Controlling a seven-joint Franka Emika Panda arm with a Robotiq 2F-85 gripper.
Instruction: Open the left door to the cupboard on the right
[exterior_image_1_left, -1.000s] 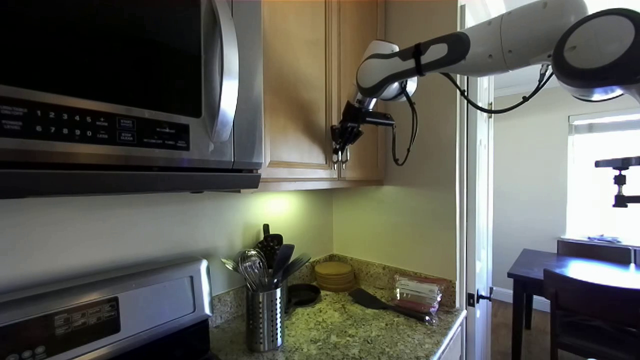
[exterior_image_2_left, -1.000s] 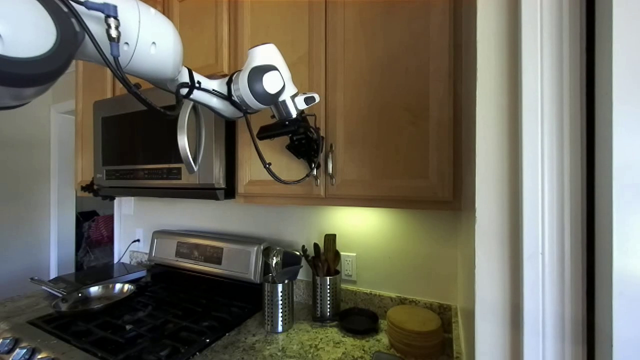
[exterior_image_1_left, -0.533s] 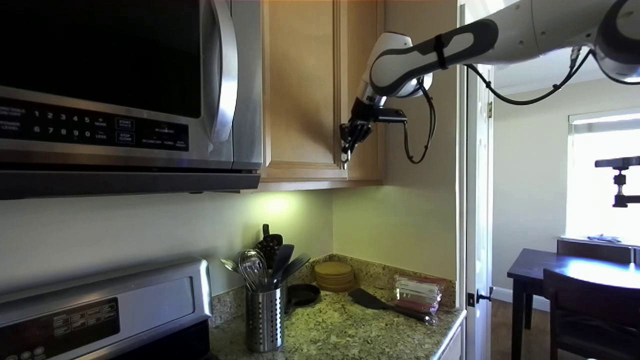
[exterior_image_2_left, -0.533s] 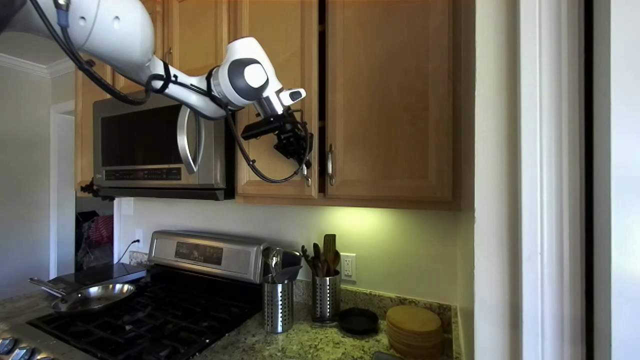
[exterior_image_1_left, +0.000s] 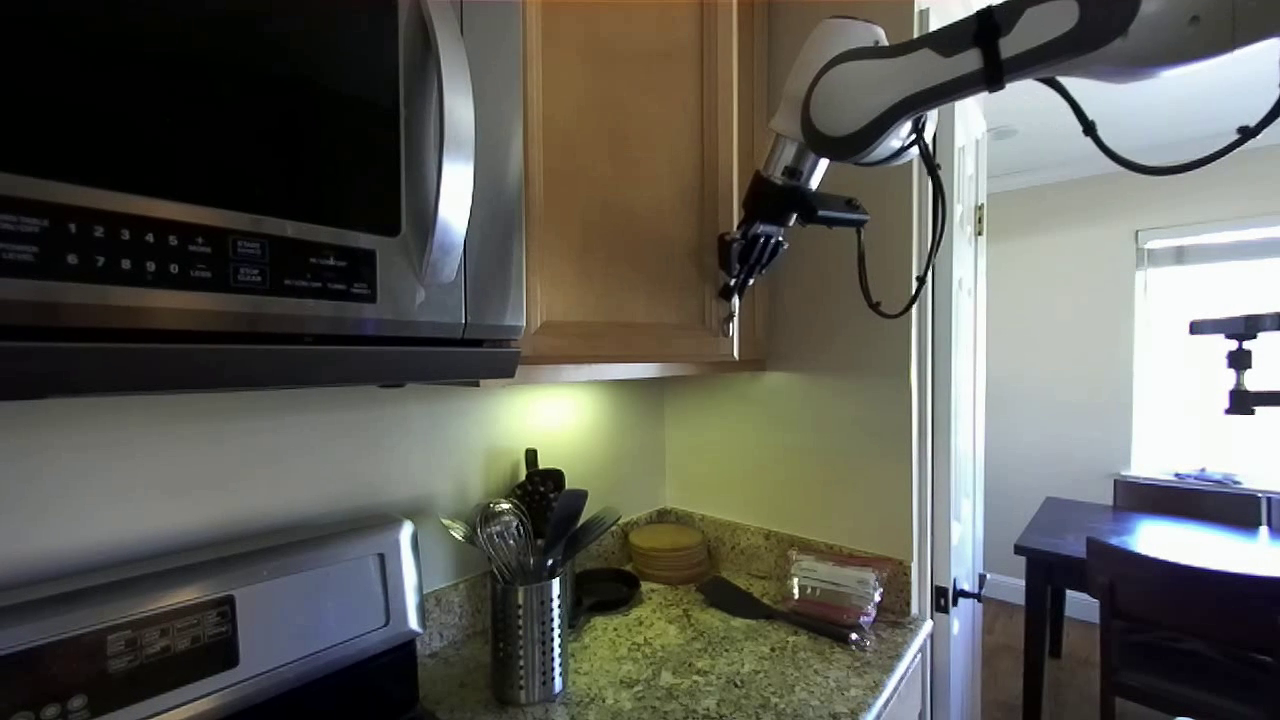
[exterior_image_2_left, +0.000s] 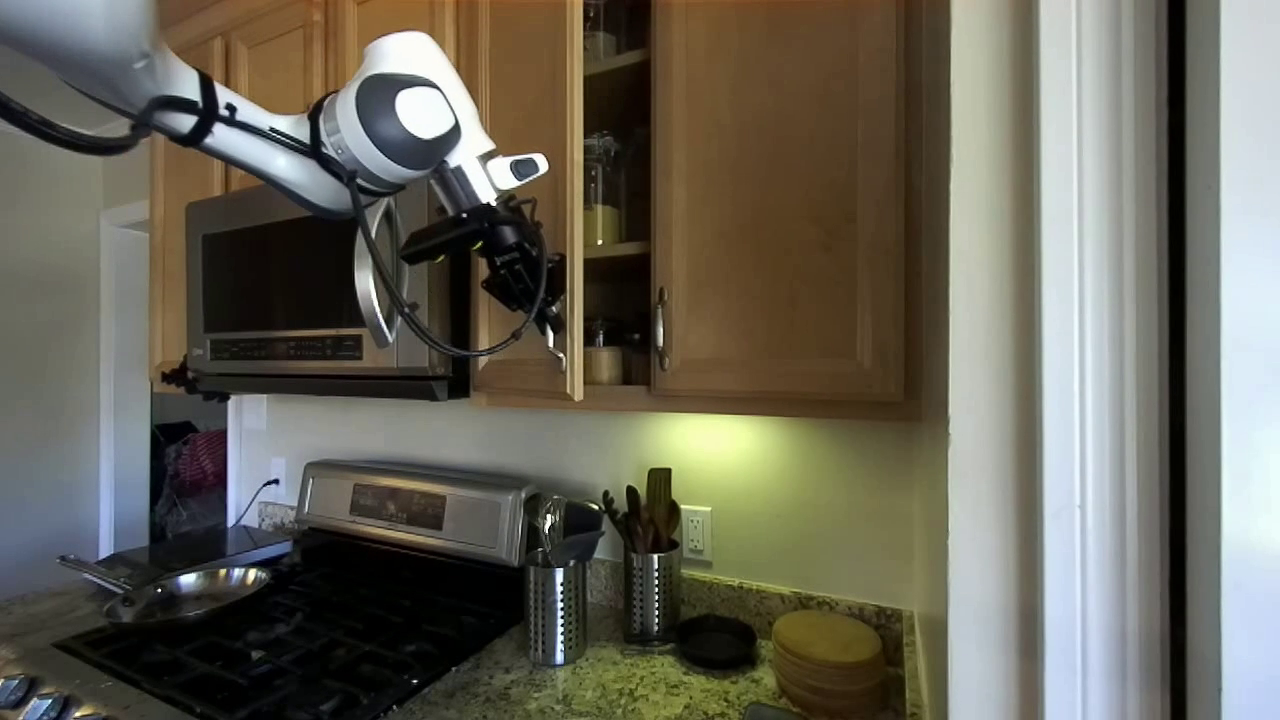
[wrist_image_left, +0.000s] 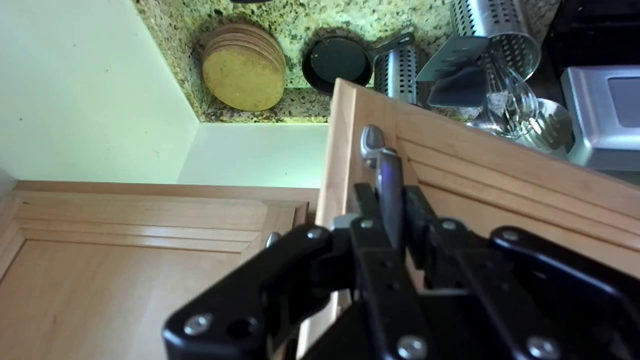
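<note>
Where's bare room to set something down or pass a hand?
Bare: granite counter between the front utensil holder and black spatula. Hand: perhaps the gap between left door and right door, though containers stand on shelves. Crowded: around the gripper; along the counter's back, with skillet, rear utensil holder, disc stack.

Free room lies between the left door (exterior_image_2_left: 530, 105) and right door (exterior_image_2_left: 780, 200); behind, what look like jars (exterior_image_2_left: 602, 190) bar the way.

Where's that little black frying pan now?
In an exterior view, the black frying pan sits on the counter, low, right of centre, between the right-hand metal utensil holder and the stack of round discs.
</note>
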